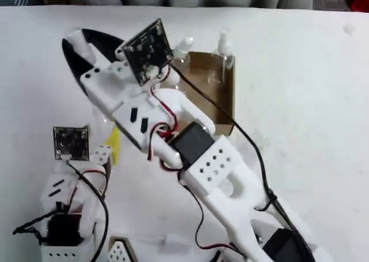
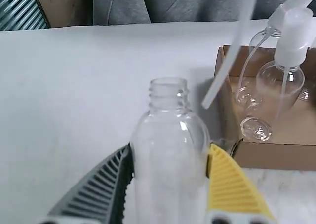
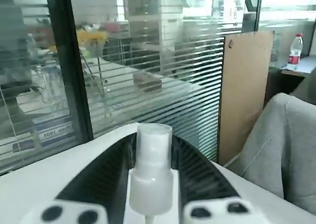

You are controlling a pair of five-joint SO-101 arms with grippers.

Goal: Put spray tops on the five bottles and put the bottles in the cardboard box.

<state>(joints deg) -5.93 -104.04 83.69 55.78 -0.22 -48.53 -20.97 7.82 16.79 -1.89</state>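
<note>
Over white surface (image 2: pixel 74 86), steady bottle (image 2: pixel 168 115) clamped in left gripper (image 2: pixel 170 150); lower spray top (image 3: pixel 151 172) pinched in right gripper (image 3: pixel 154 137) tube-first into neck.

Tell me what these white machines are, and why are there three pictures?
They are two robot arms at a white table. One picture looks down from above. The other two come from little cameras on each arm's wrist. The left gripper is shut on a clear bottle with no top. The right gripper is shut on a white spray top, whose thin tube hangs beside that bottle's neck. A cardboard box on the table holds bottles with tops on.
</note>
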